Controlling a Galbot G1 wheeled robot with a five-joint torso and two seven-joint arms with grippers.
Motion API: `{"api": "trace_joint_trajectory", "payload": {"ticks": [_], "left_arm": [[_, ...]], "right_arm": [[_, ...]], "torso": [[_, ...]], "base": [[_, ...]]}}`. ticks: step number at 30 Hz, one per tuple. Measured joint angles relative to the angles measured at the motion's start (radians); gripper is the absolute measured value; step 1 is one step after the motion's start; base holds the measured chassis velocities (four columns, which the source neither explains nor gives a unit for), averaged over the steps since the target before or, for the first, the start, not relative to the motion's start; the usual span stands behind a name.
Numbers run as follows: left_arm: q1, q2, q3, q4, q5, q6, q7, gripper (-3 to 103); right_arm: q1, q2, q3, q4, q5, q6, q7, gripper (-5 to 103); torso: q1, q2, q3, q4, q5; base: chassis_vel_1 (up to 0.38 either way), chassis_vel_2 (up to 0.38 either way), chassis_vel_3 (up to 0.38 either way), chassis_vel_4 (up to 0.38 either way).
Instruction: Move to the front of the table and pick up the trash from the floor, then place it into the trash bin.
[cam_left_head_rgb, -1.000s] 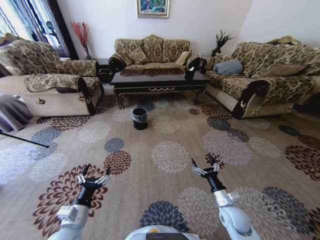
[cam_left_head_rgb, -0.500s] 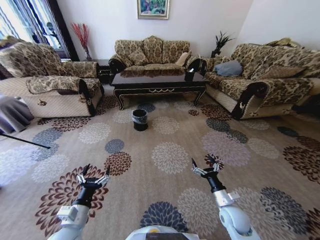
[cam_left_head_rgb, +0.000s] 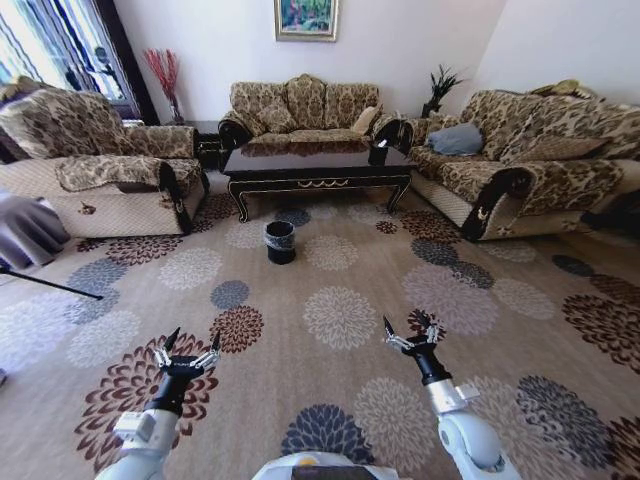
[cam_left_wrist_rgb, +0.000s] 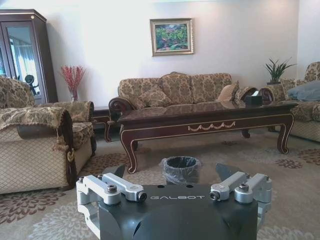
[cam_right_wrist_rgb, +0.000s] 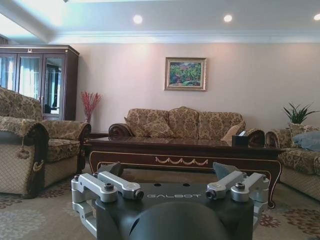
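We see a bright, evenly lit room: recessed ceiling lights (cam_right_wrist_rgb: 137, 19) glow overhead and daylight enters the window (cam_left_head_rgb: 55, 40) far left. The glossy surface (cam_left_head_rgb: 315, 158) shows pale glare. Head view bows at its edges; shadows stay soft.

Patterned brown-and-gold upholstered sofas (cam_left_head_rgb: 305, 103) line three sides (one backs the pale plain wall (cam_left_head_rgb: 400, 40)); a gilt-framed landscape painting (cam_left_head_rgb: 306, 17) hangs above, recessed ceiling spotlights (cam_right_wrist_rgb: 228, 18) lit.
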Motion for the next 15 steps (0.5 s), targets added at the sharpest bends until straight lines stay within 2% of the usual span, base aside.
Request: {"api": "trace_joint_trajectory", "payload": {"ticks": [15], "left_arm": [[0.0, 0.0, 0.0, 0.0, 0.0, 0.0, 0.0, 100]], "right_arm": [[0.0, 0.0, 0.0, 0.0, 0.0, 0.0, 0.0, 100]], "torso": [[0.025, 0.062, 0.037, 0.0, 0.0]], "base": [[0.0, 0.0, 0.0, 0.0]]}}
